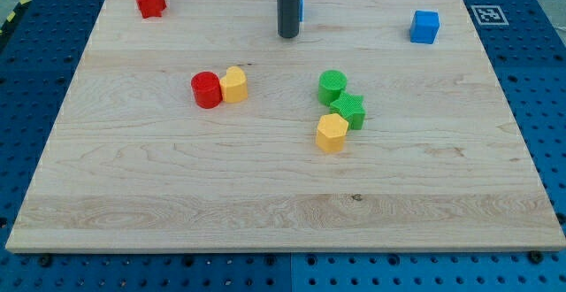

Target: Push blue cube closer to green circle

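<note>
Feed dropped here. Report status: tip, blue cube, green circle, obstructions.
My tip near the view's top centre, touching no cube. Blue cube upper right, apart from the green circle. Green star and yellow block crowd the circle's lower side; direct path open.

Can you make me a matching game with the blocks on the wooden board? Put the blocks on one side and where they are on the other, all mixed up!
Blocks:
1. blue cube
2. red star
3. green circle
4. red circle

Places:
A. touching the yellow block left of the middle
B. near the view's top right corner
C. just above the green star
D. near the view's top left corner

Pairs: 1-B, 2-D, 3-C, 4-A

My tip is near the top middle, not touching any of these.
</note>
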Controlling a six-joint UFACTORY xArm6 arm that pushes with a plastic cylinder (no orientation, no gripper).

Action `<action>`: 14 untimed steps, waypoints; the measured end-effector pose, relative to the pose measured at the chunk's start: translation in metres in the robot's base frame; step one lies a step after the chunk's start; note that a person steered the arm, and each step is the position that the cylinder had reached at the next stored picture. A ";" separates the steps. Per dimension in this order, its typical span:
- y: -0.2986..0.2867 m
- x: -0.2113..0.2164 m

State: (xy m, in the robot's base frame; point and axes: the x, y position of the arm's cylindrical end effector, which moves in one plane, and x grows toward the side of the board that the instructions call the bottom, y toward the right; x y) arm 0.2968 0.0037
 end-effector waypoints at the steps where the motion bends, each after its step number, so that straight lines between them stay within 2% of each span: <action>1: 0.000 0.000; 3: 0.015 0.000; 4: 0.061 0.000; 6: 0.102 -0.001; 8: 0.124 -0.041; 9: 0.160 -0.041; 11: 0.180 -0.047; 12: 0.223 -0.047; 14: 0.243 -0.011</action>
State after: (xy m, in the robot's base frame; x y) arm 0.2856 0.2470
